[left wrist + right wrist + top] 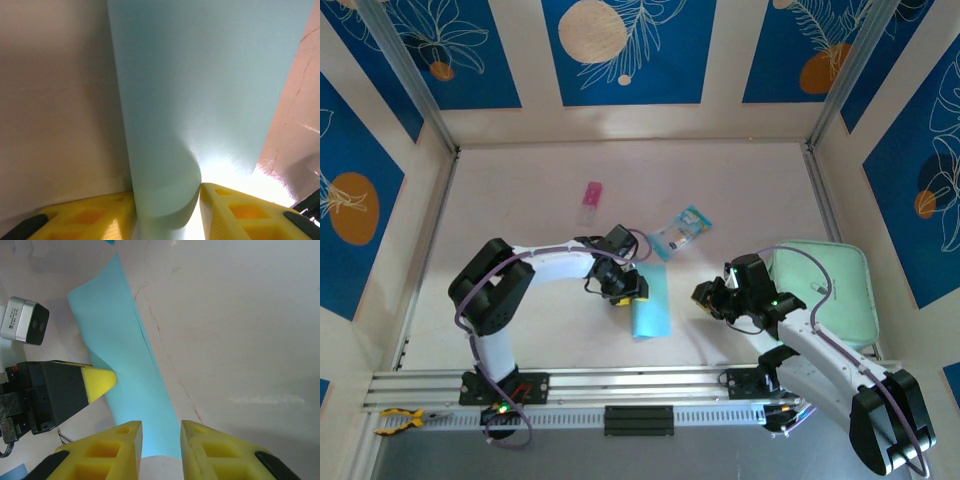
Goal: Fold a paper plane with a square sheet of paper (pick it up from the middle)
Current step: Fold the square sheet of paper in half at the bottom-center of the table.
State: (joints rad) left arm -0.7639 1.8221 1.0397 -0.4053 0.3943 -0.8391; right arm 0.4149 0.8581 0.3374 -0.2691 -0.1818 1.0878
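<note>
1. A small yellow-handled tool (398,421) lies at the near left corner, in front of the left arm's base.
2. Farther back, a small pink object (591,201) lies on the pale counter (520,180). It is beyond the left arm and apart from everything else.
3. The left pincer (625,287) is down low at the left long edge of the square sheet of paper (651,303). In the left wrist view its yellow fingers (85,220) stand apart. A curled-up part of the sheet fills the gap and touches both inner faces. Whether they are squeezing it, I cannot tell.
4. The sheet is light blue and shows as a narrow strip. It lies near the middle of the counter, between the two pincers, with its long side running away from the arm bases. In the right wrist view its left edge is raised off the counter where the left pincer's fingertip meets it, and its right edge lies flat.
5. A teal-and-clear packet (682,232) lies tilted just past the sheet's far end, slightly to the right.
6. The right pincer (712,298) is to the right of the sheet, near it but not touching. Its fingers are a little apart and hold nothing.
7. A pale mint-green pad (830,290) lies at the counter's right side, and the right arm crosses its near left corner.
</note>
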